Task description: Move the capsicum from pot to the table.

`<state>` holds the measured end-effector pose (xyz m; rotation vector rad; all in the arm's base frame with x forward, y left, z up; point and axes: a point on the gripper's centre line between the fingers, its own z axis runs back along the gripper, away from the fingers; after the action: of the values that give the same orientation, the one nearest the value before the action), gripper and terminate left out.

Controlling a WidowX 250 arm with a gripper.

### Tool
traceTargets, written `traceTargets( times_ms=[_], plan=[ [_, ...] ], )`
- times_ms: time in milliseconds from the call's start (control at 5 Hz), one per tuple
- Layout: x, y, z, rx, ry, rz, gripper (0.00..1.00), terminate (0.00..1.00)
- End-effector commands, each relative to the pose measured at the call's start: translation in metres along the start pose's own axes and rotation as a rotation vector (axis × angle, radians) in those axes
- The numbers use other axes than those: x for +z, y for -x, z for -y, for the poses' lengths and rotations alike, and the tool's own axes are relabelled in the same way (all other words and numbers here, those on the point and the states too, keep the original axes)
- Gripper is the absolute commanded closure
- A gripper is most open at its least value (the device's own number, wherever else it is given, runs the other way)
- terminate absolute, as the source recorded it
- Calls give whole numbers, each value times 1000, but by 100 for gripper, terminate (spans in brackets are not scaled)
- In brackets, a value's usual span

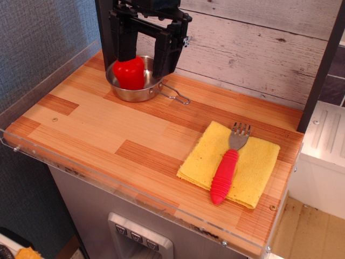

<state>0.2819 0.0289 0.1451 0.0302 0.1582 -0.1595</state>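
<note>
The red capsicum (129,74) sits inside the small steel pot (133,97) at the back left of the wooden table (102,127). The pot's wire handle (178,97) points right. My black gripper (144,62) hangs directly over the pot with its jaws spread wide. The left finger (126,46) is at the top of the capsicum and the right finger (164,56) is just to its right, over the pot's rim. The fingers do not clamp the capsicum. The capsicum's stem is hidden behind the left finger.
A yellow cloth (253,167) lies at the front right of the table with a red-handled fork (225,172) on it. A clear acrylic edge (108,181) runs along the table's front and left. A plank wall stands close behind the pot.
</note>
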Motion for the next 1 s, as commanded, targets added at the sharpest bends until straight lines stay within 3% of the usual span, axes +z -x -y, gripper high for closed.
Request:
traceTargets(
  times_ms=[0,400,800],
  plan=[
    [0,0,0,0,0,0,0,0],
    [-13,-29,-51,102,-10,94,0,0],
    [-48,-82,-97,208,-62,173,0,0]
  ],
)
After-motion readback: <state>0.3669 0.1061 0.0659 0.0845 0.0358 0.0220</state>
